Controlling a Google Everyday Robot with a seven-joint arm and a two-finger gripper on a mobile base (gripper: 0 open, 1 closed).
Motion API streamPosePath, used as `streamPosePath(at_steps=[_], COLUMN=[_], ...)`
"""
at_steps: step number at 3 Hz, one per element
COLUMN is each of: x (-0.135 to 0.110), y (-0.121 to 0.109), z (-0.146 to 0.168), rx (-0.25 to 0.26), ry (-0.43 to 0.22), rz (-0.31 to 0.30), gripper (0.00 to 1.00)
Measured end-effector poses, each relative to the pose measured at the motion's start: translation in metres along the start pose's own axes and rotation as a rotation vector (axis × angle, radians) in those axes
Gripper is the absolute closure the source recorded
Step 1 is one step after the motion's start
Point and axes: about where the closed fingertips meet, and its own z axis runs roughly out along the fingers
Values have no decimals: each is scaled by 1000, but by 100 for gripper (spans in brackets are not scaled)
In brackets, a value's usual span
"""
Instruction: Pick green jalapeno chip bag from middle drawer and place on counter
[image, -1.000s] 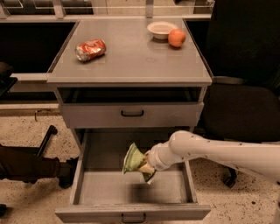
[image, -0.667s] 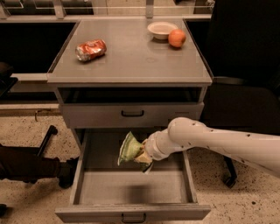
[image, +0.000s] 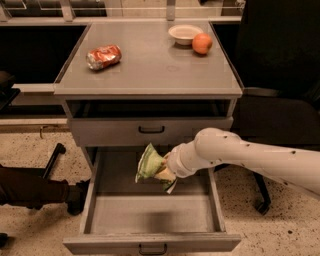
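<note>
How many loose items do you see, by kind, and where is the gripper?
Can: 1, on the counter
Bowl: 1, on the counter
Orange: 1, on the counter
Chip bag: 1, held by the gripper above the open middle drawer
Total: 4

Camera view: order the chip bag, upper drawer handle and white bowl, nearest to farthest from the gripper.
1. green jalapeno chip bag, clamped in the gripper above the middle drawer.
2. upper drawer handle, just above it.
3. white bowl, at the back of the counter.
</note>
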Motion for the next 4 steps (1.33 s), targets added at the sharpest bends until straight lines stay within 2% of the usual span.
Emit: streamPosePath(at_steps=[1, 2, 3, 4], x=[-54, -126, -126, -142], y=[-18, -43, -43, -62], z=[-66, -155, -155, -177], rx=[77, 178, 178, 240], ry=[-37, -81, -81, -126], rz=[-44, -84, -84, -102], gripper=[100, 100, 100, 100])
